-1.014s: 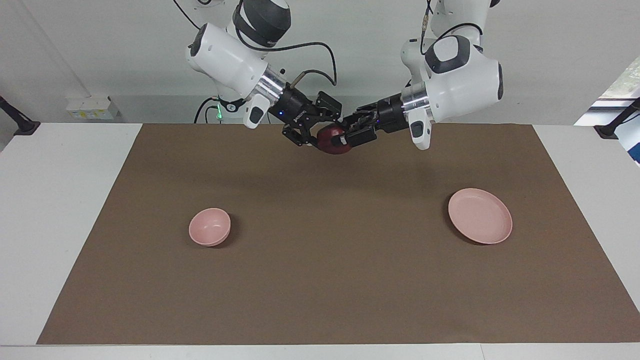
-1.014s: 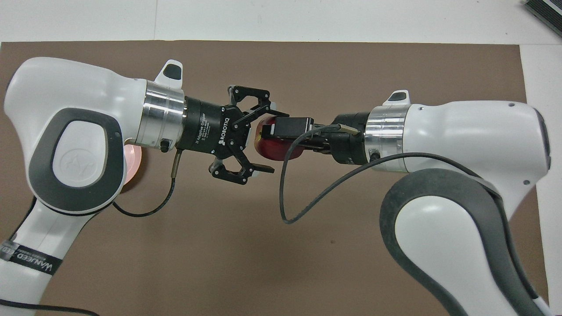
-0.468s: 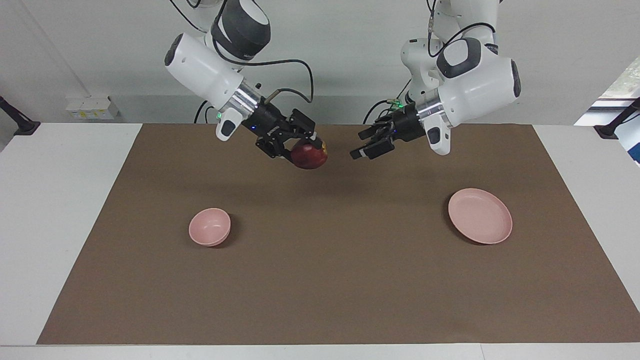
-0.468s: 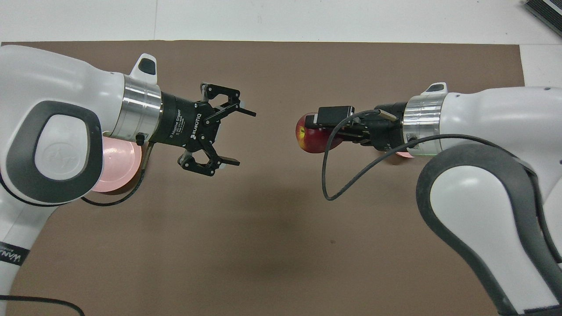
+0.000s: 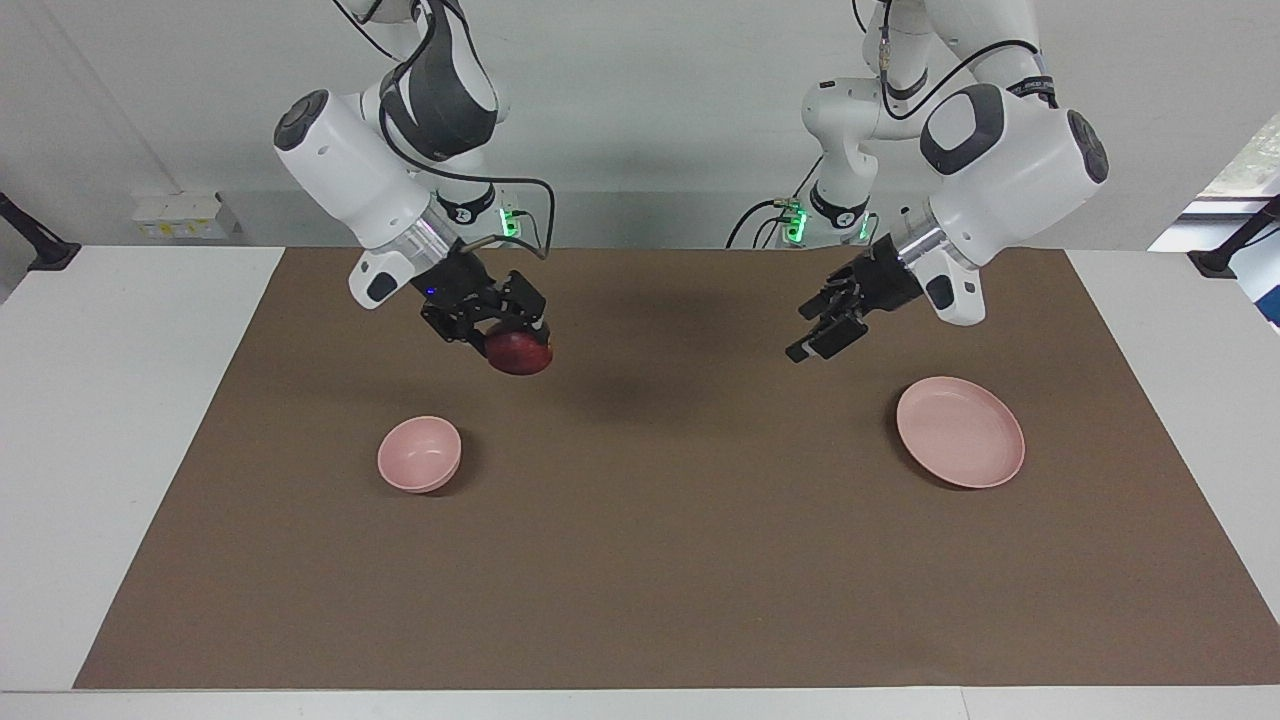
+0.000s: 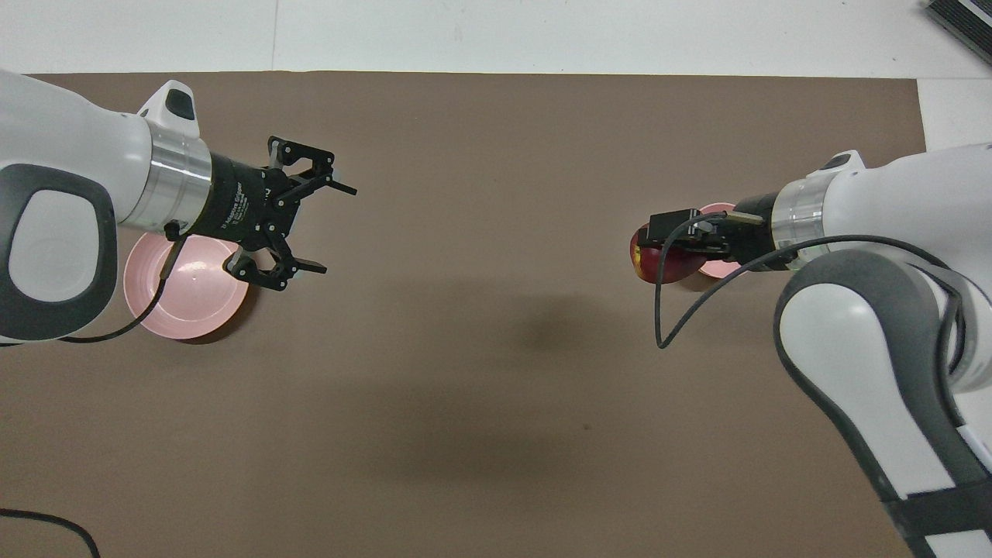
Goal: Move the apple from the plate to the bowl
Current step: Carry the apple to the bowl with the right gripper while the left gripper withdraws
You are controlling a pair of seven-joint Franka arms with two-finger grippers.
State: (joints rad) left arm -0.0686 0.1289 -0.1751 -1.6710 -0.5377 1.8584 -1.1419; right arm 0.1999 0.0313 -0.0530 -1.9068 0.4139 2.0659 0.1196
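Apple (image 5: 520, 354) hangs clamped in the right gripper's (image 5: 512, 338) fingers, above the brown mat near the pink bowl (image 5: 419, 454). Left gripper (image 5: 828, 328) hovers, fingers apart, holding nothing, by the pink plate (image 5: 960, 432) toward the left arm's bench end

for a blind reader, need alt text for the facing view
The right tool holds a dark red apple in the air over the brown mat, near a small pink bowl. The left tool hangs open and empty near an empty pink plate.
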